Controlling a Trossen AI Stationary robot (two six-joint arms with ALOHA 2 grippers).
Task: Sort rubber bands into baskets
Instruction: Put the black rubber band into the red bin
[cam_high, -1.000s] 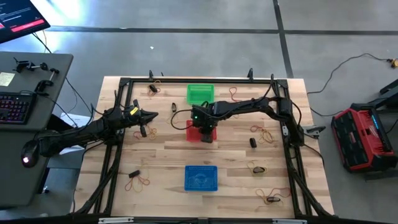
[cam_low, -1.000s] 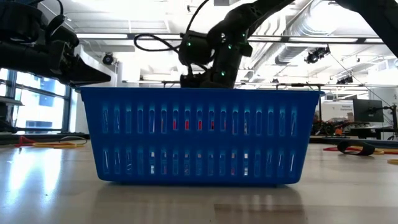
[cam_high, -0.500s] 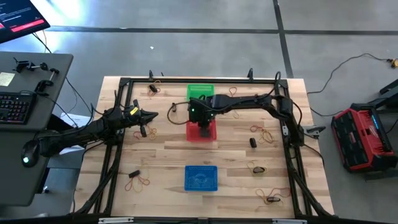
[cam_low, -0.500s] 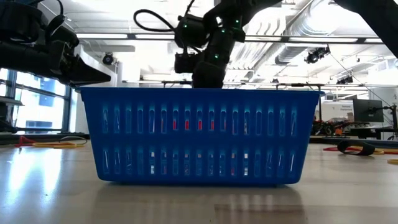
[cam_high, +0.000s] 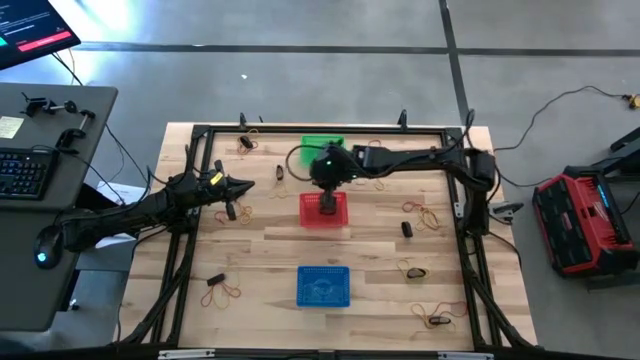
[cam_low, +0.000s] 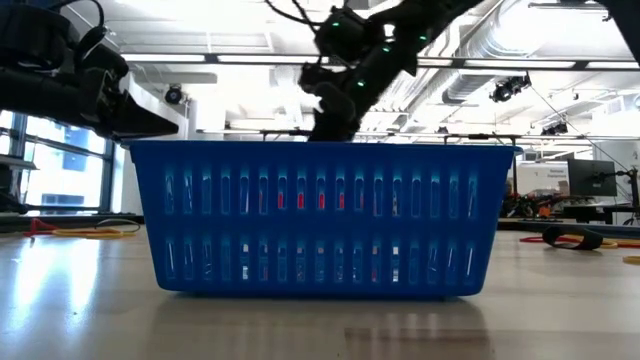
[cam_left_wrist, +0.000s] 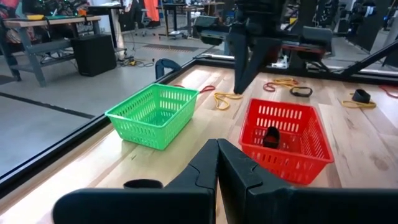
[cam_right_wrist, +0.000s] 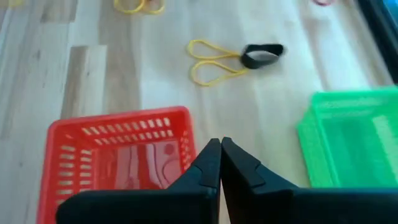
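Observation:
The red basket (cam_high: 322, 213) stands mid-table, with the green basket (cam_high: 320, 142) beyond it and the blue basket (cam_high: 323, 286) toward the near edge. My right gripper (cam_high: 327, 202) hangs point-down over the red basket, shut, with nothing between its fingers (cam_right_wrist: 211, 163). A black rubber band (cam_left_wrist: 271, 137) lies inside the red basket. Out on the table beyond the baskets lie a yellow band (cam_right_wrist: 210, 62) and a black band (cam_right_wrist: 263, 55). My left gripper (cam_high: 247, 185) waits left of the red basket, shut and empty.
Loose rubber bands lie scattered on the wood: far left (cam_high: 243, 143), far right (cam_high: 378, 150), right (cam_high: 432, 215), near right (cam_high: 413, 270) and near left (cam_high: 222, 291). A black frame (cam_high: 462, 200) runs round the table. A desk with a keyboard (cam_high: 20, 172) stands to the left.
My right gripper has risen out of the red basket and drawn a little toward the far edge, and its fingers have come together. Its elbow has moved to the right.

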